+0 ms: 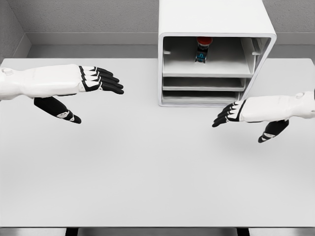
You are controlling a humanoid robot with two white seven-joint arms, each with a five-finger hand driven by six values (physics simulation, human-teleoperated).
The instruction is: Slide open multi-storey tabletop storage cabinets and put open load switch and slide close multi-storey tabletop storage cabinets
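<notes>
A white multi-storey storage cabinet (pixel 216 19) stands at the back of the table, right of centre, its front facing me. Its top compartment is open at the front and holds the load switch (pixel 202 49), a small dark body with a red knob, set deep inside. Two lower drawers (pixel 204 83) look pushed in. My right hand (pixel 227 114) hovers just in front of the cabinet's lower right corner, fingers extended and holding nothing. My left hand (pixel 101 81) floats over the table's left side, well apart from the cabinet, fingers stretched flat and empty.
The white table (pixel 147 167) spreads wide in front of the cabinet. A grey wall (pixel 88 19) runs behind the table's back edge. The table's front edge lies near the bottom of the view.
</notes>
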